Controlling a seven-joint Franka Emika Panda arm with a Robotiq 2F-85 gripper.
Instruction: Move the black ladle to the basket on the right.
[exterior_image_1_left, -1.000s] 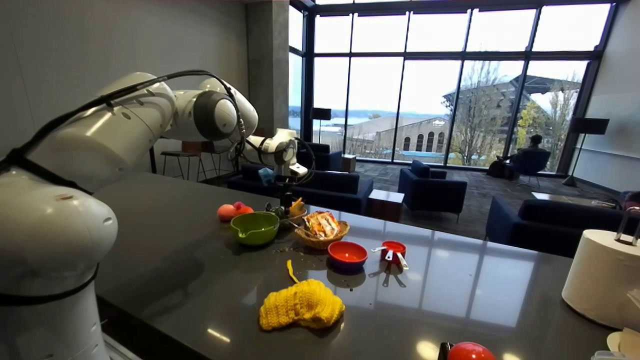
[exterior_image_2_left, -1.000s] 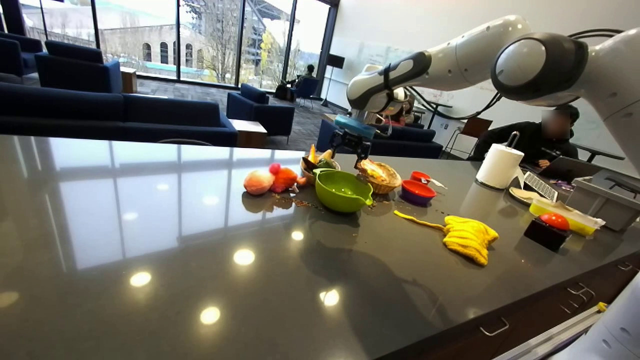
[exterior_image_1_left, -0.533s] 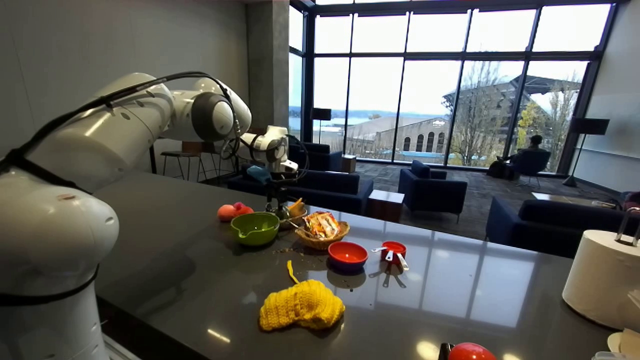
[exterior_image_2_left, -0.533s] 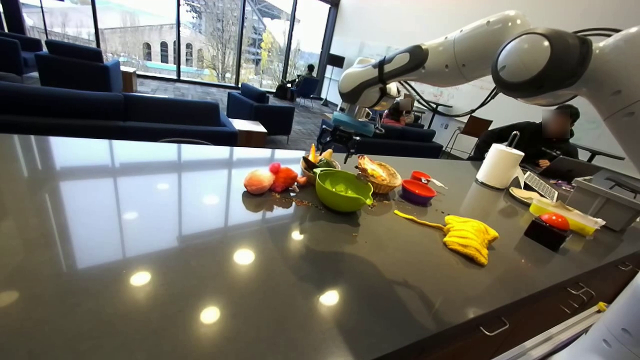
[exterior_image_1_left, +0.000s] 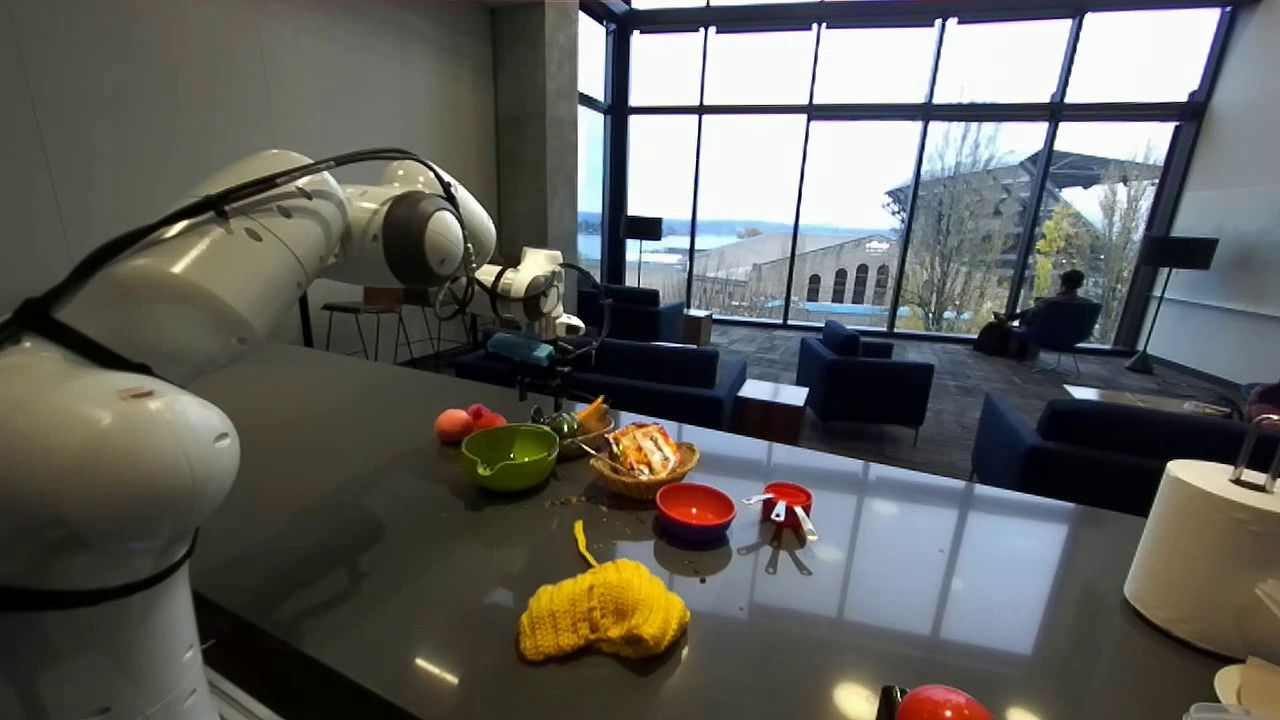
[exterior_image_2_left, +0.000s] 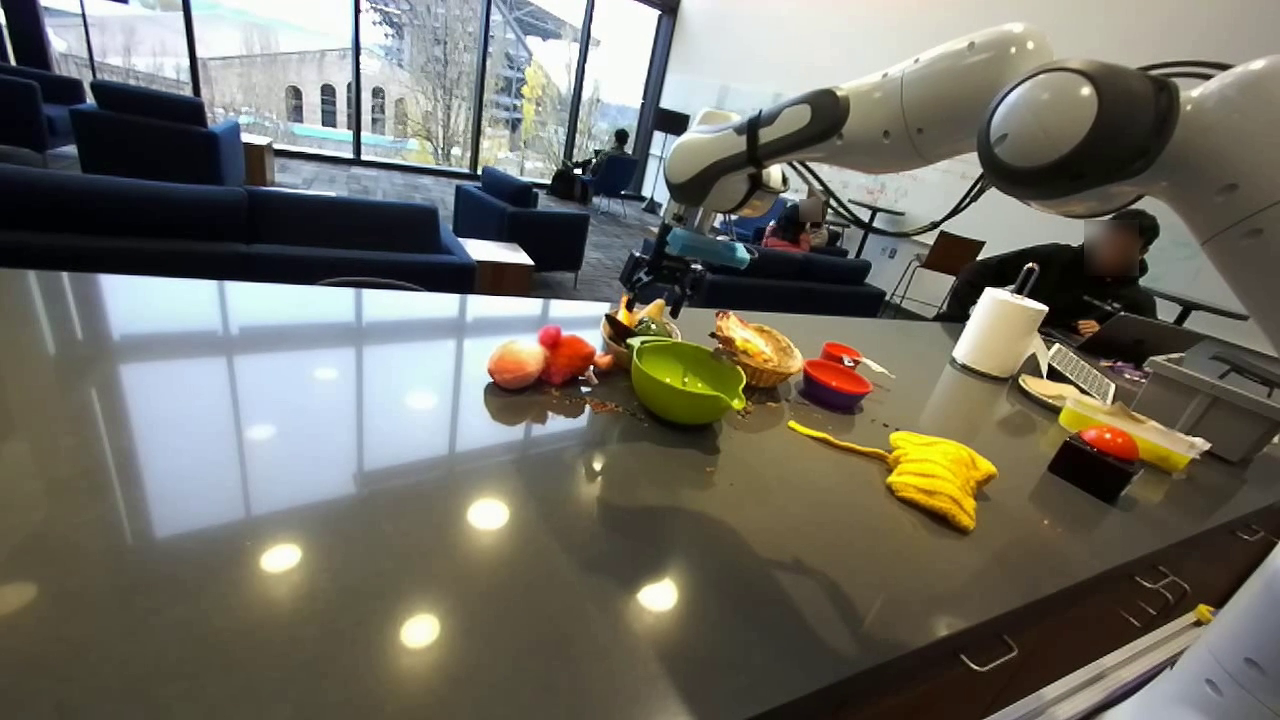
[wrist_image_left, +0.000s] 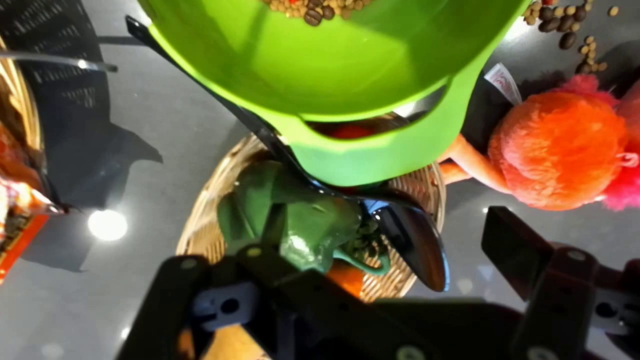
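Legible text: none. White tag (wrist_image_left: 503, 83) on orange plush toy (wrist_image_left: 560, 147), upper right, wrist view: print unreadable. Building sign (exterior_image_1_left: 878, 246), upper right in an exterior view: too small.

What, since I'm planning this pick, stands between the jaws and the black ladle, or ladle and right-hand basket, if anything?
Nothing visible stands between the jaws and the black ladle, though the green bowl and green vegetable crowd it. From the right-hand basket, a thin rod juts toward the ladle; a packet lies inside.
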